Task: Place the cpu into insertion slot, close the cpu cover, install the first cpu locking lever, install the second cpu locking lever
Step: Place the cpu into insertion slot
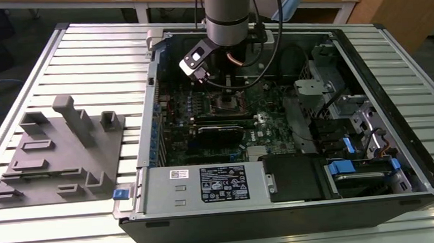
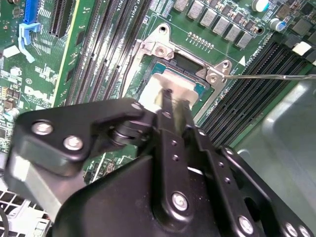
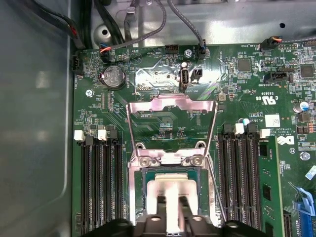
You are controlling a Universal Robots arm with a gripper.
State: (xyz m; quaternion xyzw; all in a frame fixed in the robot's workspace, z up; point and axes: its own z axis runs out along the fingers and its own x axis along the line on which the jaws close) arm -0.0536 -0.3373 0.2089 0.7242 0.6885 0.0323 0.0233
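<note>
Step one in hand, judged: claw (image 2: 167,101) gripping cpu (image 3: 158,190), hovering at insertion slot (image 3: 142,174); cpu cover (image 3: 172,104) standing open; seating calling for square, level alignment.

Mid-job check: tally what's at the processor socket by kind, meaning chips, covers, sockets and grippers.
chip: 1
cover: 1
socket: 1
gripper: 1
Total: 4

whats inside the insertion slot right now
The cpu is in or just above the insertion slot, the gripper at it. A strip of the slot's dark inside shows beside the chip. What lies under it is covered, so whether it is fully seated cannot be seen.
</note>
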